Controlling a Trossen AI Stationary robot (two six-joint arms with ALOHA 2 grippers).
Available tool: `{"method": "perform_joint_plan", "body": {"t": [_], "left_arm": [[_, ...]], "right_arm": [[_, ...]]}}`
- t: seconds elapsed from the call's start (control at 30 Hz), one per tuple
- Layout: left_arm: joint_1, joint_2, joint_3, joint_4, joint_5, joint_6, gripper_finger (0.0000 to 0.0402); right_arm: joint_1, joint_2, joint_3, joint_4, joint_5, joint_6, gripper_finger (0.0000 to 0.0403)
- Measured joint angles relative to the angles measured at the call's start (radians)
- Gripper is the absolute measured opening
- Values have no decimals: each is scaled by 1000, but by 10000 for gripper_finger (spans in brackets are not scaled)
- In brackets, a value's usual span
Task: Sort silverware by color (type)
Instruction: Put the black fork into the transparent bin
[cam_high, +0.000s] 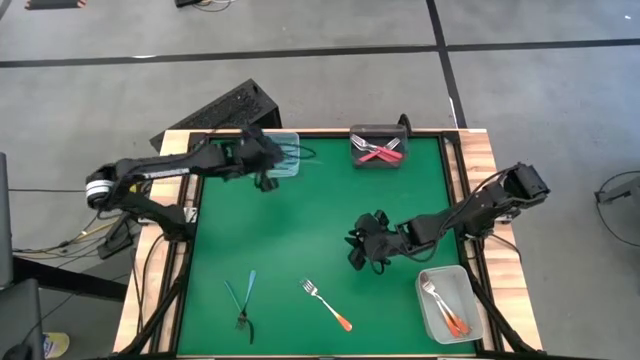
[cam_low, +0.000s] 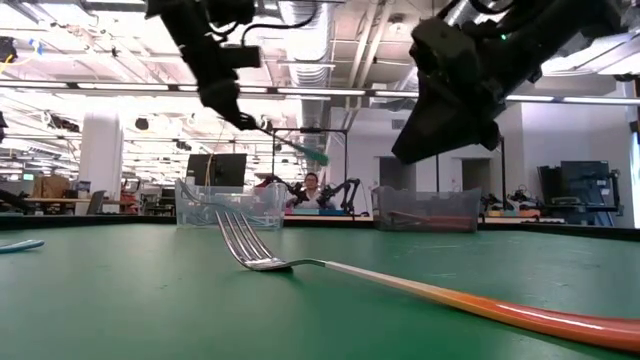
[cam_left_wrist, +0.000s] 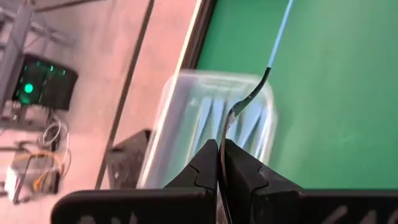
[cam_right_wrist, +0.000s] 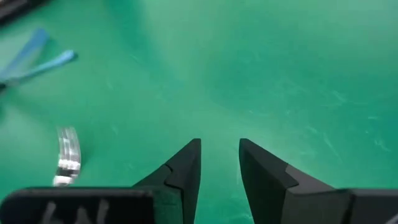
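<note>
My left gripper (cam_high: 268, 170) is shut on a blue-handled fork (cam_left_wrist: 281, 31) above the clear tub (cam_high: 288, 140) at the far left, which holds more blue forks. My right gripper (cam_right_wrist: 219, 155) hovers open over the green mat at mid-right, with nothing between its fingers. An orange-handled fork (cam_high: 326, 303) lies flat on the mat near the front. Two blue-handled forks (cam_high: 243, 298) lie at the near left. Red-handled forks lie in a dark tub (cam_high: 378, 150) at the far edge, and orange ones in a clear tub (cam_high: 447, 303) at the near right. My left gripper pinches the fork's metal tine end (cam_left_wrist: 225, 127) between its two fingers, slanting down from the table's left. The fork runs on ahead of the fingers, its blue handle (cam_low: 312, 155) pointing away. It is lifted clear, over the clear tub.
Wooden borders (cam_high: 478, 160) frame the green mat (cam_high: 300, 230). A black box (cam_high: 215, 115) lies off the far left corner. Bare mat stretches through the middle between the arms.
</note>
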Motion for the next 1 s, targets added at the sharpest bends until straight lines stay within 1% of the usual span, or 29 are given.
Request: {"method": "perform_joint_plan", "body": {"t": [0.1,0.17,0.23,0.33,0.53,0.63,0.7,0.77,0.83,0.93,1.0], "left_arm": [[97,-49,0,-84,29,4,0],[159,-68,0,-102,57,2,0],[212,-83,-15,-111,107,4,0],[282,-80,-48,-104,160,34,0],[400,-80,-157,-52,167,88,0],[441,-80,-197,-23,164,87,0],[457,-80,-214,18,140,53,3],[460,-80,-222,57,150,37,13],[457,-80,-224,82,194,35,32],[446,-80,-224,119,273,34,70],[438,-80,-224,132,280,26,98]], "right_arm": [[6,6,0,-11,5,0,135],[10,7,-1,-28,4,1,135],[10,7,-1,-27,4,12,134],[8,7,-1,-27,5,16,134],[10,7,-1,-27,5,34,134],[10,7,-1,-27,5,37,134],[10,7,-1,-27,5,37,134],[9,7,-1,-24,5,37,135],[9,7,-1,-19,4,37,135],[9,7,-1,8,3,37,135],[9,7,-1,23,-7,30,135]]}}
